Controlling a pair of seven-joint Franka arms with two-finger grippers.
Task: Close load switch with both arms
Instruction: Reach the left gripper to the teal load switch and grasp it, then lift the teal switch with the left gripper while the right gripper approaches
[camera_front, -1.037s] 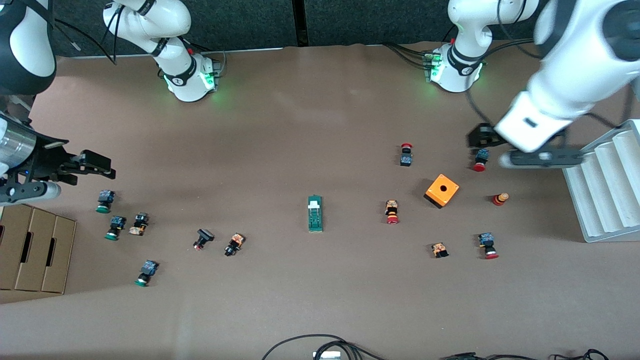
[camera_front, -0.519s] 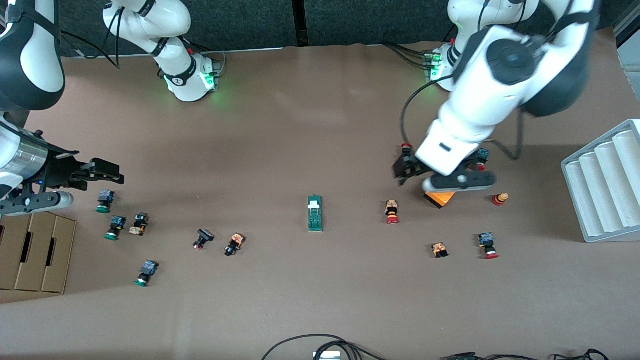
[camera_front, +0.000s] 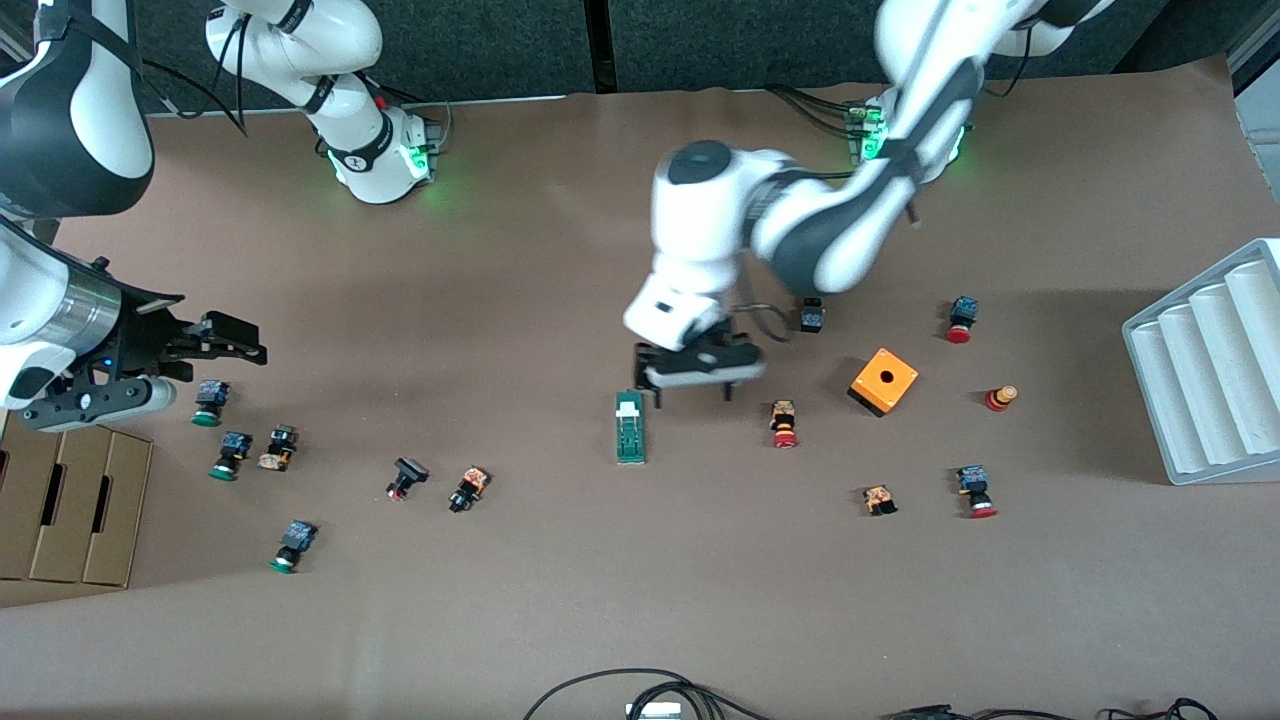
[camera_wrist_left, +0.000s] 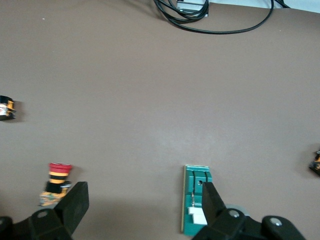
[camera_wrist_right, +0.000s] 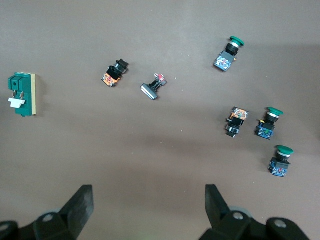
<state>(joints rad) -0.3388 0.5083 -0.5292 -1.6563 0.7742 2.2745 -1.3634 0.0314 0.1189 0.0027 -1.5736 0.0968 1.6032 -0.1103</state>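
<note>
The load switch (camera_front: 630, 427), a narrow green block with a white sliding piece, lies flat near the middle of the table. It also shows in the left wrist view (camera_wrist_left: 196, 207) and in the right wrist view (camera_wrist_right: 21, 95). My left gripper (camera_front: 692, 390) hangs open well above the table beside the switch's end that is farther from the front camera. In the left wrist view (camera_wrist_left: 144, 196) one fingertip (camera_wrist_left: 210, 197) overlaps the switch but does not touch it. My right gripper (camera_front: 236, 338) is open and empty over the right arm's end of the table, with bare table between its fingers (camera_wrist_right: 148, 197).
Small red- and green-capped push buttons (camera_front: 784, 423) lie scattered at both ends of the table. An orange cube (camera_front: 884, 379) sits toward the left arm's end, beside a white stepped rack (camera_front: 1205, 370). A cardboard box (camera_front: 70, 495) sits below the right gripper. Cables (camera_front: 640, 690) lie at the front edge.
The left arm has swept from the white rack's end, past the orange cube, to the load switch. The right gripper has crept a little toward the table's middle.
</note>
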